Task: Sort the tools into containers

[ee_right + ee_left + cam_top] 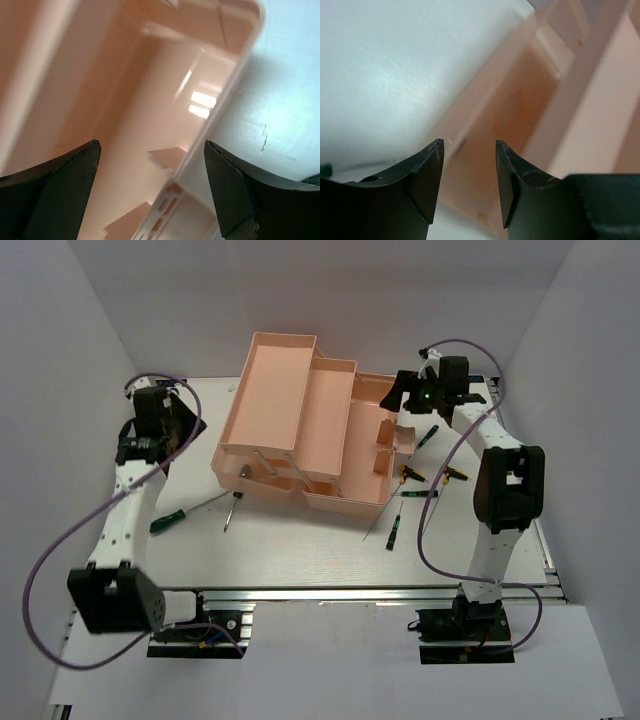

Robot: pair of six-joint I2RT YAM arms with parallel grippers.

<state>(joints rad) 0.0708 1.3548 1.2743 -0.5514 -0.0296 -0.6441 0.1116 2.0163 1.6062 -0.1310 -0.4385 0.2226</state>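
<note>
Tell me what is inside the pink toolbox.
The toolbox's two raised trays look bare; its base shows dividers. A small metallic item sits at the near-left corner. Whatever lies beneath the trays is covered.

Toolbox (270, 380) of smooth, glossy, slightly translucent pink plastic. Table (300, 555) white and smooth, with a soft sheen. Screwdrivers (168, 521) have thin metal shafts and plastic-looking handles.

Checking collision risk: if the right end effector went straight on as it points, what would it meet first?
Most likely the pink toolbox: its rim lies between the fingers of the open right end effector; depth is unclear.
</note>
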